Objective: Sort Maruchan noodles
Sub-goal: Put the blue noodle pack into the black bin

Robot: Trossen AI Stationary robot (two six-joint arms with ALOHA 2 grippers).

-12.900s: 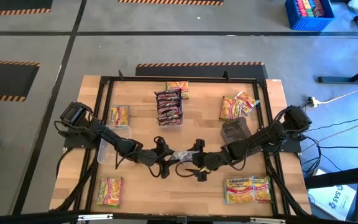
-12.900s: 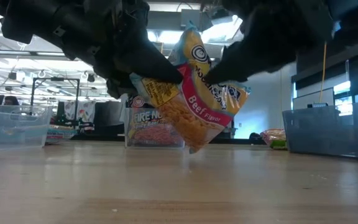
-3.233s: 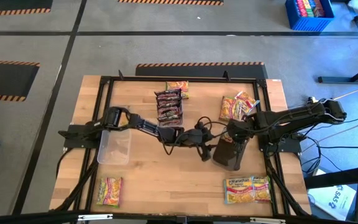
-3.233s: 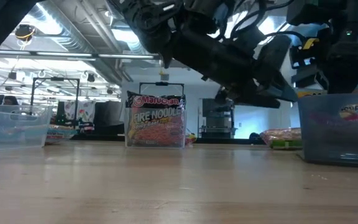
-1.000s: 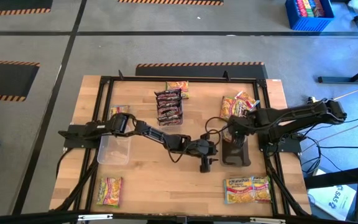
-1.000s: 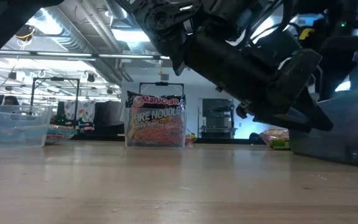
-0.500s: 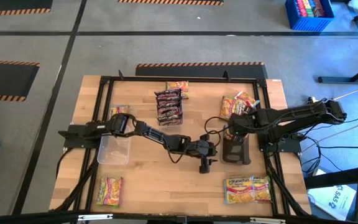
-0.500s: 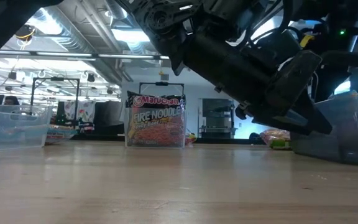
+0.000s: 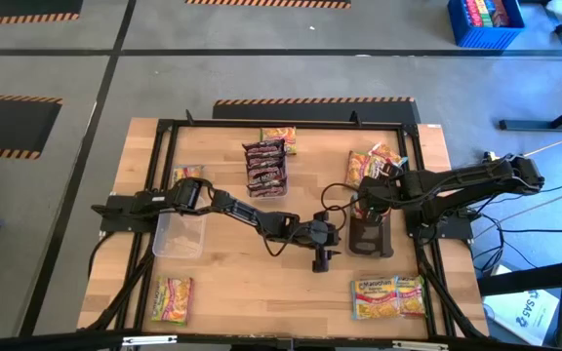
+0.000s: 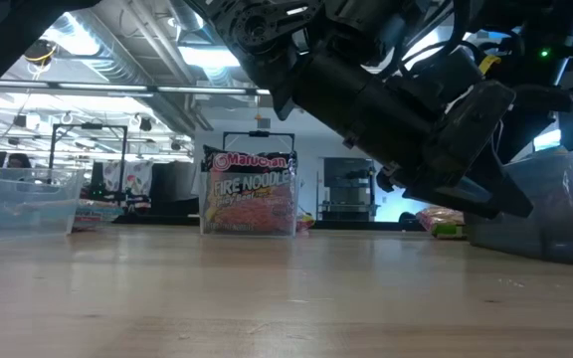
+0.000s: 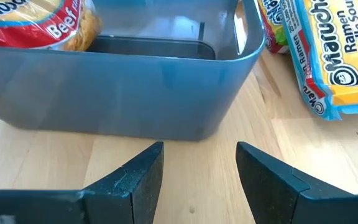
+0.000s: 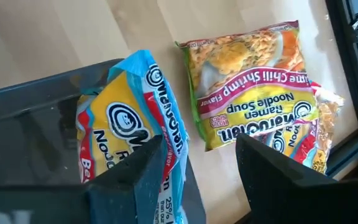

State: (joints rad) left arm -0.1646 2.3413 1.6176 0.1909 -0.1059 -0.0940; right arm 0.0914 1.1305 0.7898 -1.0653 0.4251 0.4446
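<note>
A grey bin [image 9: 372,237] stands right of the table's middle. In it lies a blue-edged yellow Beef packet [image 12: 126,134], also seen over the bin's rim in the left wrist view [image 11: 39,25]. My right gripper [image 12: 197,146] hangs open over the bin's far end [image 9: 363,207], fingers pointing steeply down, nothing between them; whether its one finger brushes the packet I cannot tell. My left gripper [image 11: 199,149] is open, low over the wood just left of the bin [image 9: 322,255], pointing at the bin's side wall [image 11: 123,93] without touching it.
Maroon packets stand in a clear bin [image 9: 265,168] at the back middle, one more packet [image 9: 279,136] behind it. Yellow-pink packets [image 9: 374,164] lie beyond the grey bin. An empty clear bin [image 9: 180,232] sits at left. Loose packets lie near left [image 9: 172,298] and near right [image 9: 390,296].
My right gripper has moved across from the table's middle to over the grey bin. My left gripper has moved right, to beside the bin, and the Beef packet, held between my grippers before, now lies in the bin. The other packets have kept still.
</note>
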